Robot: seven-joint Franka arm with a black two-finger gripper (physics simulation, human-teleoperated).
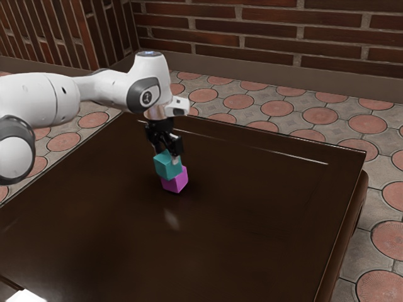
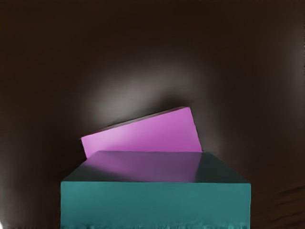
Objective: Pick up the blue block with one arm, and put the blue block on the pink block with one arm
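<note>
Blue block (image 2: 155, 200), dark table (image 1: 264, 207), brick wall (image 1: 283, 31)

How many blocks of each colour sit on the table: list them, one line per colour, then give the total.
Blue block: 1, gripped by the tool
Pink block: 1, under the blue one
Total: 2 blocks

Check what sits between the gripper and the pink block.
The blue block, gripped by the gripper, sits directly over the pink block. Nothing else lies between them, as the exterior view shows.
</note>
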